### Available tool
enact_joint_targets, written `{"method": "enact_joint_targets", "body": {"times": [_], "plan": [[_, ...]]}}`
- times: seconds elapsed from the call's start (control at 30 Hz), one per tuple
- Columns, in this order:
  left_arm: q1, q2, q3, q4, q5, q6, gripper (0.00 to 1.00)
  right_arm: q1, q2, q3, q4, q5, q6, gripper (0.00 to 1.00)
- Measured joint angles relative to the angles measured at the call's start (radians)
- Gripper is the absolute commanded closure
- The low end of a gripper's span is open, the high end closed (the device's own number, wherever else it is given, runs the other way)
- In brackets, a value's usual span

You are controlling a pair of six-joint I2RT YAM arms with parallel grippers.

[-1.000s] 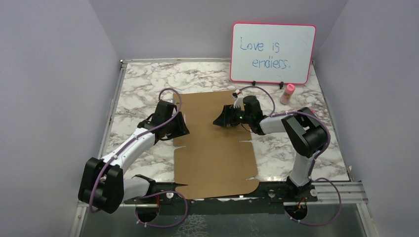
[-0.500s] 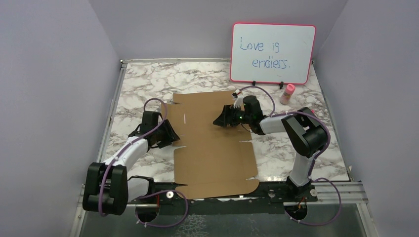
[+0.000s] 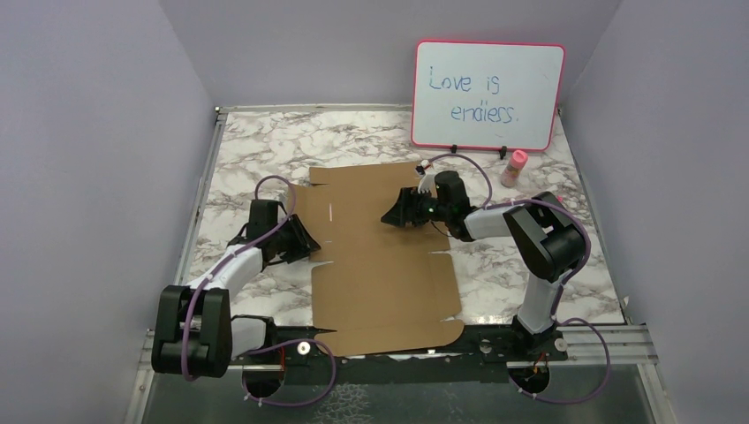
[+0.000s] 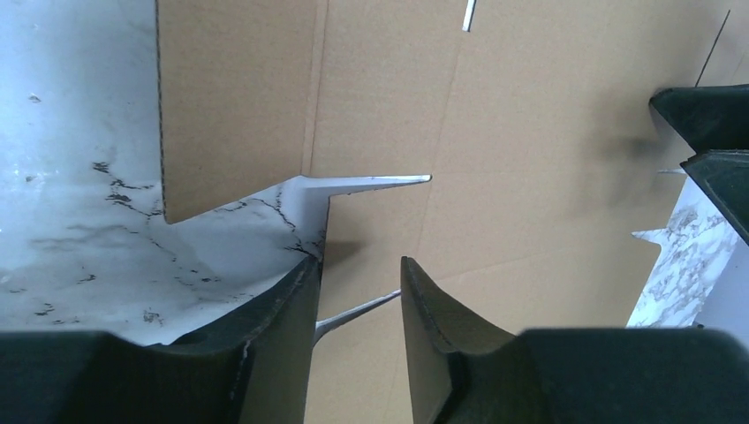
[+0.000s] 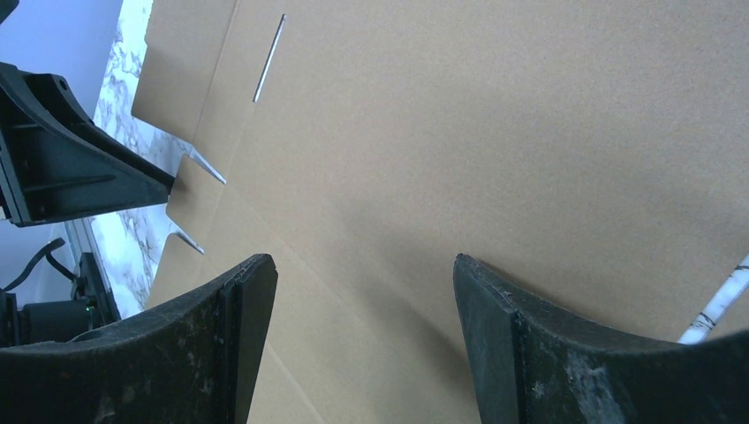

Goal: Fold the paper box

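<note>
Marble table (image 3: 256,141) carries the flat paper box (image 3: 380,274) — plus whiteboard (image 3: 487,84), bottle (image 3: 513,168).

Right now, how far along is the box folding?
Barely started. Done: nothing is folded; the cardboard sheet lies flat on the table, with no wall raised. In hand: the left claw is open at the sheet's left edge, and the right claw is open over its far half. Left: raising every wall and flap, then closing.
</note>
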Motion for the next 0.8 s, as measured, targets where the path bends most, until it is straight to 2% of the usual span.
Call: {"method": "enact_joint_targets", "body": {"times": [0.1, 0.43, 0.8], "plan": [[0.006, -0.001, -0.003, 0.006, 0.016, 0.000, 0.67, -0.002, 0.000, 0.000, 0.000, 0.000, 0.000, 0.21], [-0.004, -0.065, 0.014, 0.010, 0.064, 0.000, 0.71, -0.002, 0.000, 0.000, 0.000, 0.001, 0.000, 0.21], [-0.142, -0.053, 0.073, 0.010, 0.048, -0.013, 0.71, -0.002, 0.000, 0.000, 0.000, 0.001, 0.000, 0.21]]}}
